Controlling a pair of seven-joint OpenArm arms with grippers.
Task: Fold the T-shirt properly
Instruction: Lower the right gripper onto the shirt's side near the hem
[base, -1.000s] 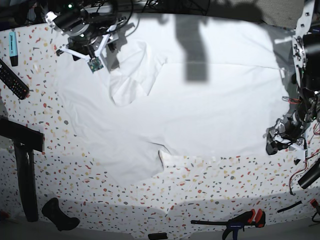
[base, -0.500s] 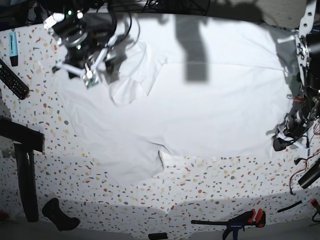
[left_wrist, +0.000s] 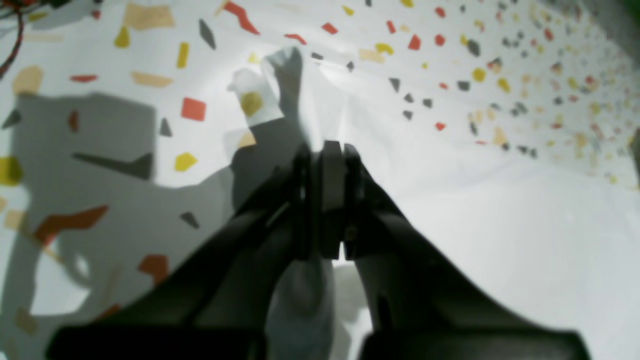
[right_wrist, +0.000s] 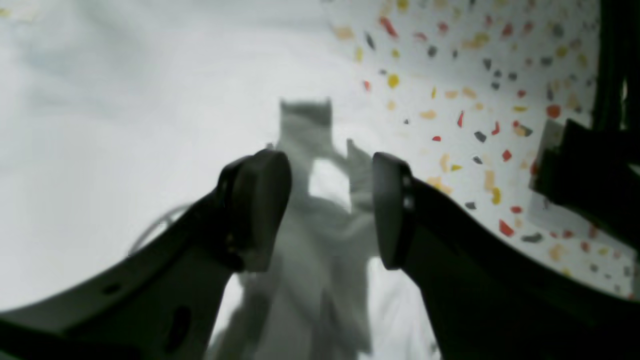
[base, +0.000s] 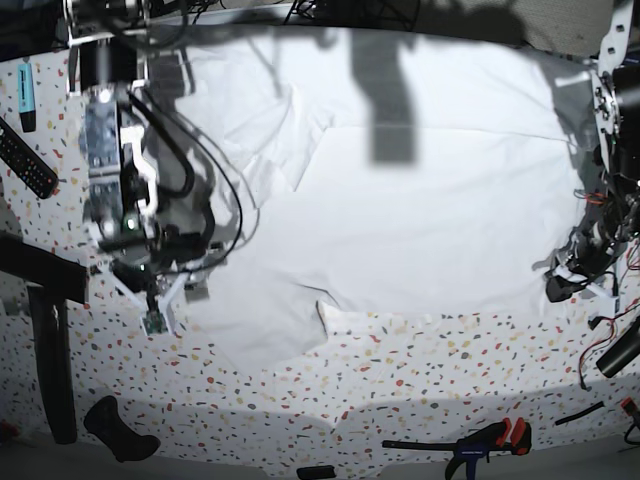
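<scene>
**Two arms at work on a white T-shirt**

On the scene's left, the right end effector (base: 160, 300) hangs low over the near-left part of the T-shirt (base: 420, 220), its two dark fingers (right_wrist: 260, 200) standing apart with nothing between them; the wrist view shows rumpled white cloth and the arm's own shadow in the gap below. Around it, at the table's (base: 400, 370) left edge, lie a black remote control (base: 25, 158) and a blue marker (base: 27, 95), with a black bracket (base: 45, 330) nearer the camera.

The T-shirt lies spread across the middle and far side of the speckled table, mostly flat, with a sleeve (base: 265, 150) folded over on its far-left portion and a jagged near edge toward the centre. A clamp with red handles (base: 480, 440) rests at the near edge of the table.

On the scene's right, the left end effector (base: 568, 285) sits at the T-shirt's near-right corner. Its wrist view shows the end effector (left_wrist: 325, 155) with fingers pressed together on a pinch of white fabric that rises past the tips, the speckled surface just beyond.
</scene>
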